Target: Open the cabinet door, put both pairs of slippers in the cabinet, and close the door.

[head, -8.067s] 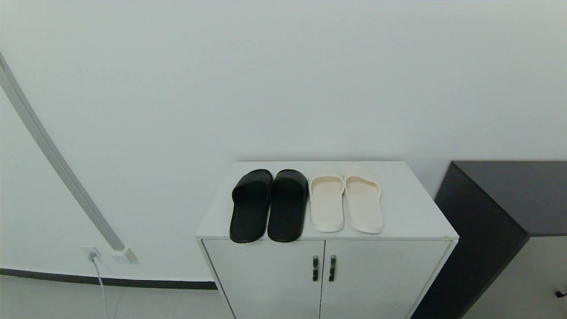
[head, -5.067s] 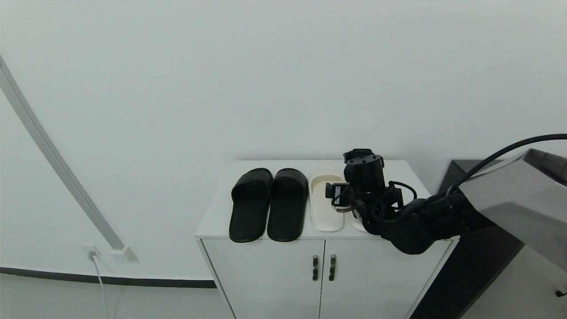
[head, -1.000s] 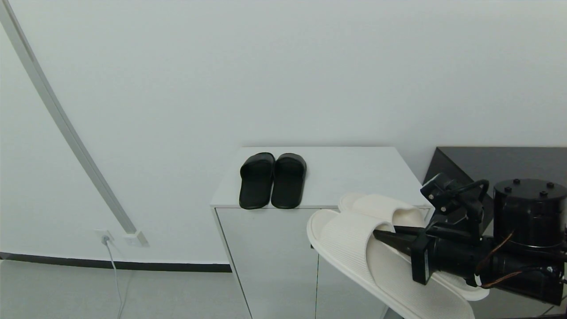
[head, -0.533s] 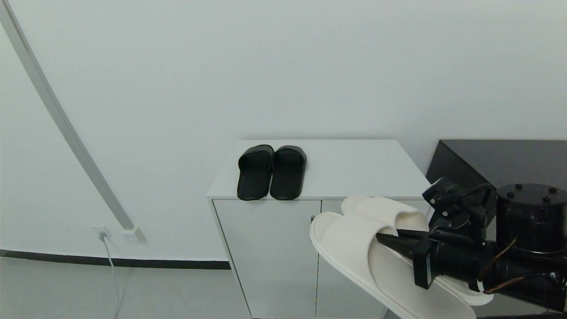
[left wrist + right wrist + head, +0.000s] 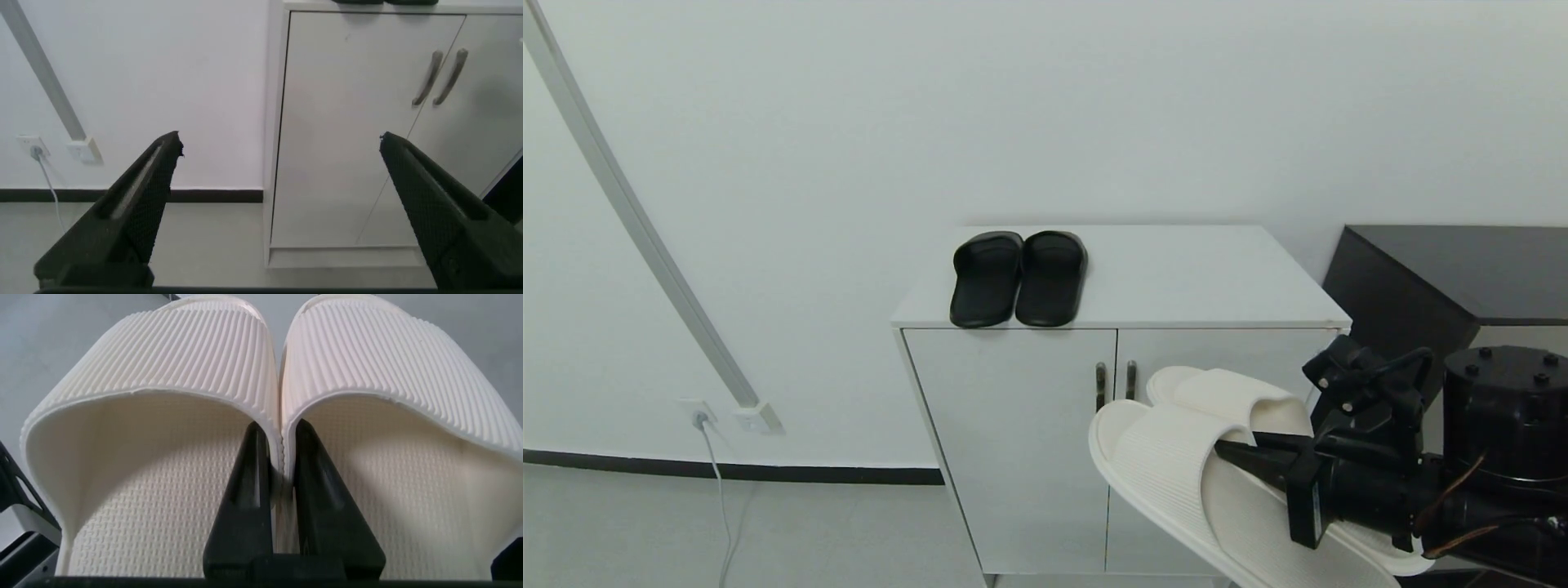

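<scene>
The white cabinet (image 5: 1013,441) stands against the wall with both doors shut and two dark handles (image 5: 1101,385) at the middle seam. A pair of black slippers (image 5: 1017,278) lies on its top, left of centre. My right gripper (image 5: 1227,445) is in front of the right door, below the top, shut on the inner edges of both white slippers (image 5: 1176,457), which it holds side by side (image 5: 204,400). My left gripper (image 5: 282,143) is open and holds nothing; it faces the cabinet's left door (image 5: 351,147) from some distance, low down.
A black piece of furniture (image 5: 1454,269) stands right of the cabinet. On the wall to the left are a slanted grey conduit (image 5: 621,204) and a socket with a cable (image 5: 698,416). Bare floor (image 5: 768,539) lies left of the cabinet.
The right gripper took the white slippers off the cabinet top and holds them in front of the doors. The head view has shifted, so the cabinet shows higher and its handles show.
</scene>
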{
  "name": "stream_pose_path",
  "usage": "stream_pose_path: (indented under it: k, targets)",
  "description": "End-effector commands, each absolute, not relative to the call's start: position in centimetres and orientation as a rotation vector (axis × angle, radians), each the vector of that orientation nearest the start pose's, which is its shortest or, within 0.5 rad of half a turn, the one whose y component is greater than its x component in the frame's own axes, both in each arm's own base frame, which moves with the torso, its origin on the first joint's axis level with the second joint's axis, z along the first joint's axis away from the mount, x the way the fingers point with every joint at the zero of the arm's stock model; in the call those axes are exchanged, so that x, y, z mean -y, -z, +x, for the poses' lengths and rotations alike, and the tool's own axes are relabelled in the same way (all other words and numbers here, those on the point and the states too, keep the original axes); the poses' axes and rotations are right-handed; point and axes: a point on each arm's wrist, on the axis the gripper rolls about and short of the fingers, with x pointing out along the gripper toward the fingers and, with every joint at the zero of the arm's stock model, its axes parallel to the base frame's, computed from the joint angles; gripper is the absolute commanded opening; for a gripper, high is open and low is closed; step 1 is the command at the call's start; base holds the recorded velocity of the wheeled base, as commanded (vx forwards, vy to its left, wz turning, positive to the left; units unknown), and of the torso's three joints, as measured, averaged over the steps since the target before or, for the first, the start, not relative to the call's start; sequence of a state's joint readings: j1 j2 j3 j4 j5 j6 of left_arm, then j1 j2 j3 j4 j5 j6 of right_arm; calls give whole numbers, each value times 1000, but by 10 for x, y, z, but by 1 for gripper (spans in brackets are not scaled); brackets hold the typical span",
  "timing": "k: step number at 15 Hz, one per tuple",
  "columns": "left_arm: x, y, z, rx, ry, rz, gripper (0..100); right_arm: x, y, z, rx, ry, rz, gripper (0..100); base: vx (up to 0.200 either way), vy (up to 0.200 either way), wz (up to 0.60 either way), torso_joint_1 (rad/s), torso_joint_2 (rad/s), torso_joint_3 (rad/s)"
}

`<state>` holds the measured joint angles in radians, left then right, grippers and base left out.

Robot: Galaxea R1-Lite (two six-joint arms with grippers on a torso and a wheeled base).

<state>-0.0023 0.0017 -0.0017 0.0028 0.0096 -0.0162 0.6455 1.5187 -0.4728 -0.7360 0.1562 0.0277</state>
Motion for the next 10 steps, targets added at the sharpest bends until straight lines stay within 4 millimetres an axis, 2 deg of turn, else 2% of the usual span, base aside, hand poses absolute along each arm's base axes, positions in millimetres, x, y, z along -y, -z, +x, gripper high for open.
stream_pose_path:
  k: [1,10]
  targets:
    - [0,-76,-23,-3,-6,-17,100,-145,-155,185,-320,-793,-51,0,0,0,0,-217,540,325]
    - [0,-76,-23,-5,-6,-17,100,-144,-153,183,-326,-795,-53,0,0,0,0,-187,511,320]
